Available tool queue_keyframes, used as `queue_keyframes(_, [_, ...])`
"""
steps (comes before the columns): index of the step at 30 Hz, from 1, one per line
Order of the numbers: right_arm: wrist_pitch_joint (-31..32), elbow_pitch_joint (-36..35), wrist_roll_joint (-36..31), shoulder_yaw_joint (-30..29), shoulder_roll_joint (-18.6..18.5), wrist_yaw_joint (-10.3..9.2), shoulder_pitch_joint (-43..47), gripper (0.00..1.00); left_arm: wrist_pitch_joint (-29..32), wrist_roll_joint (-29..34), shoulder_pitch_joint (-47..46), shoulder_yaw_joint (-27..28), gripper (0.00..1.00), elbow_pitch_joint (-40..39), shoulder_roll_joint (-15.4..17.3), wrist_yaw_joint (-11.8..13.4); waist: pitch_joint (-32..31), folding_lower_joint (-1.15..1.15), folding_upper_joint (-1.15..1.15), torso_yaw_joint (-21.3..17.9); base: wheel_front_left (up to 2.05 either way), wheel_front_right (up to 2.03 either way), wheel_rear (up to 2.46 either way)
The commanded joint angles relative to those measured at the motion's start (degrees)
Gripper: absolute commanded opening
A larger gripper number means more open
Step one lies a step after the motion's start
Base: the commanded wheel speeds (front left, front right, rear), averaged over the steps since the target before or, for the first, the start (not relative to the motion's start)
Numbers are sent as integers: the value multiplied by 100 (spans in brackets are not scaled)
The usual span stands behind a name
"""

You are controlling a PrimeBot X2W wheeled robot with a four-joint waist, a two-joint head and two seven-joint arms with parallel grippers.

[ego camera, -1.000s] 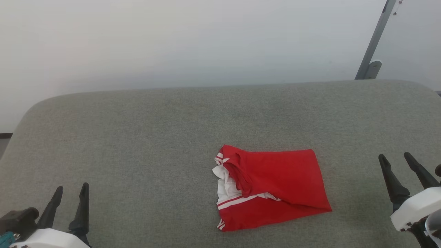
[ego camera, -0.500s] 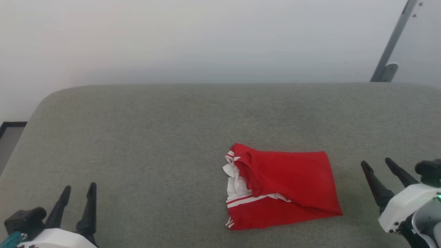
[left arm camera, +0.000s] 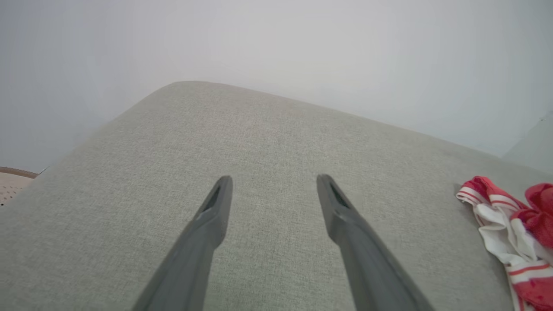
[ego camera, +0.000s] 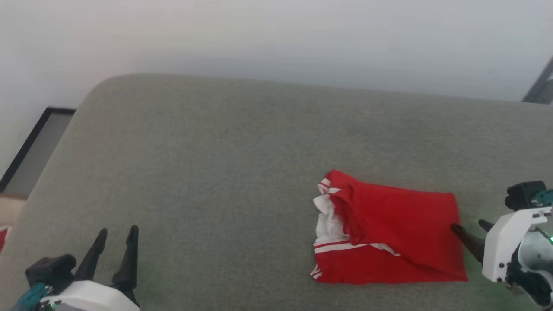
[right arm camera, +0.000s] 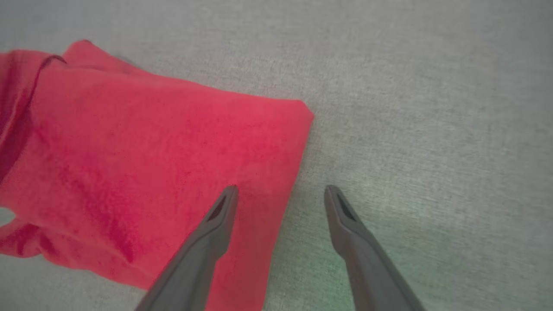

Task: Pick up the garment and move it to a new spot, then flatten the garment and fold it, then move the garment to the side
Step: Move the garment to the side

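The head camera is swinging, so the whole scene is sliding right across its picture, but one real change is showing against the cloth: the right gripper (ego camera: 468, 225), which a second ago was standing well apart from the garment (ego camera: 389, 229), is now reaching in from the right, with one dark fingertip at the garment's right edge. Its fingers are standing apart, holding nothing. The left gripper (ego camera: 119, 231) is hanging at the near left with its fingers also spread and empty, well apart from the garment. The garment is lying on the right, near part of the grey upholstered surface (ego camera: 216, 172), doubled over into a compact red shape with white lining and striped bands showing at its left end. I judge the right arm to be closing in for a grasp at that edge. The compact shape fits both a bundle about to be carried to a new spot and a folded piece about to be shifted aside, so the stage is not settling. The right wrist view is giving what the head view is hiding: the right gripper (right arm camera: 281, 190) is straddling the edge, one finger over the garment (right arm camera: 151, 164) and the other over bare upholstery, though whether it is touching, I cannot tell. The left wrist view is showing the left gripper (left arm camera: 272, 179) over bare fabric, with the garment (left arm camera: 510, 233) bunched at the right, its lining crumpled.
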Motion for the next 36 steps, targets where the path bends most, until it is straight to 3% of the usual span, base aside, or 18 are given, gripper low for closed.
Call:
queue_keyframes(1, [283,73,106,13,-39,-1,-115,100,-14,48,-127,-19,100,24,-26,-22,159,0,0,154,0,0,0])
queue_keyframes(11, [2459,437,608,137,-69,-1,-340,100,-36,98,-402,-95,100,156,-198,-100,556,0,0,347,0,0,0])
queue_keyframes(15, [3014,421,742,206,17,-1,-382,100,-44,146,-504,-124,100,248,-268,-140,632,0,0,367,0,0,0])
queue_keyframes(16, [3120,326,774,274,28,0,-386,77,-45,156,-544,-130,100,266,-284,-144,648,0,0,372,0,0,0])
queue_keyframes(18, [3200,180,837,319,-19,1,-377,0,-48,180,-607,-138,100,287,-308,-167,687,0,0,378,0,0,0])
queue_keyframes(28, [3130,-235,848,-81,-335,-8,-625,0,-44,271,-912,-132,100,287,-360,-229,881,0,0,264,0,0,0])
queue_keyframes(36, [3030,-369,669,-467,-622,-6,-909,0,-46,426,-1291,-255,100,210,-395,-235,1120,0,0,-43,0,0,0])
